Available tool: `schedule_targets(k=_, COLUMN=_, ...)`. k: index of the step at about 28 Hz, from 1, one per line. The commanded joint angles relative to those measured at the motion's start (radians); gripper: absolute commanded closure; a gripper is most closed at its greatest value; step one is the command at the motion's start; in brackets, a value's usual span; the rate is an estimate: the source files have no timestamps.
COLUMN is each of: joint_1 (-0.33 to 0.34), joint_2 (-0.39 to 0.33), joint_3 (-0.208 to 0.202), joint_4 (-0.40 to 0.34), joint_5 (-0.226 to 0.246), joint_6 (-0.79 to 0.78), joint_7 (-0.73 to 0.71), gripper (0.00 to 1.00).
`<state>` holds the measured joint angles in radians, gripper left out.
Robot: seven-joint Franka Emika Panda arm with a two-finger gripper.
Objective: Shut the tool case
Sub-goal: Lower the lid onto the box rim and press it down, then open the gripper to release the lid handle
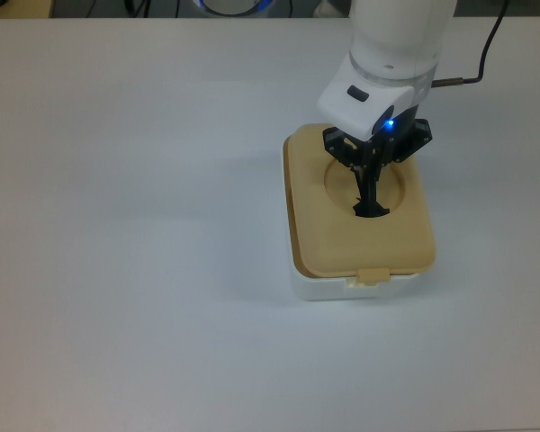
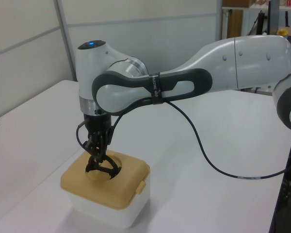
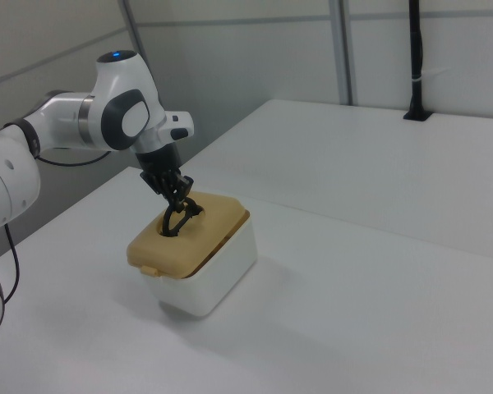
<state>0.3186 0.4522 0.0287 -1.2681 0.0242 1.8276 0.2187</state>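
The tool case's white tub (image 1: 337, 290) stands on the table with its tan lid (image 1: 342, 243) lying over the opening; a thin strip of white rim shows along the top view's left and front. My gripper (image 1: 370, 178) points straight down into the lid's round recess and is shut on the black handle (image 1: 372, 210). The left view shows the same: tub (image 2: 106, 211), lid (image 2: 123, 187), gripper (image 2: 98, 156) on the handle (image 2: 104, 171). In the right view the lid (image 3: 209, 230) covers the tub (image 3: 222, 271) under the gripper (image 3: 176, 203). A tan latch tab (image 1: 372, 275) hangs at the front edge.
The case stands on a wide white table (image 1: 135, 225). A black cable (image 2: 208, 145) loops from the arm across the left view. A black post (image 3: 416, 57) stands at the table's far edge in the right view.
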Motion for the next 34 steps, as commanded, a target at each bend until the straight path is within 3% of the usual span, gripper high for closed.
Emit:
schedule_targets(k=1, joint_1=0.004, joint_2=0.01, joint_3=-0.001, joint_4=0.012, joint_5=0.003, joint_6=0.033, joint_7=0.019, gripper=0.97)
schedule_targets(k=7, joint_1=0.004, joint_2=0.01, joint_3=-0.001, joint_4=0.01, joint_5=0.005, joint_6=0.033, joint_7=0.021, gripper=0.91)
schedule_targets(k=9, joint_1=0.004, joint_2=0.01, joint_3=-0.001, joint_4=0.01, joint_5=0.005, joint_6=0.033, joint_7=0.019, gripper=0.8)
schedule_targets(k=13, joint_1=0.002, joint_2=0.011, joint_3=-0.01, joint_4=0.009, joint_5=0.005, joint_6=0.033, joint_7=0.016, gripper=0.34)
schedule_targets(k=15, joint_1=0.002, joint_2=0.01, joint_3=-0.013, joint_4=0.006, joint_5=0.002, joint_6=0.03, joint_7=0.013, gripper=0.0)
schedule_targets(k=25, joint_1=-0.003, joint_2=0.002, joint_3=-0.016, joint_4=0.004, joint_5=-0.004, joint_6=0.004, joint_7=0.005, gripper=0.0)
schedule_targets(k=34, joint_1=-0.006, joint_2=-0.067, joint_3=-0.039, joint_4=0.007, joint_5=-0.013, joint_6=-0.157, joint_7=-0.033, gripper=0.0)
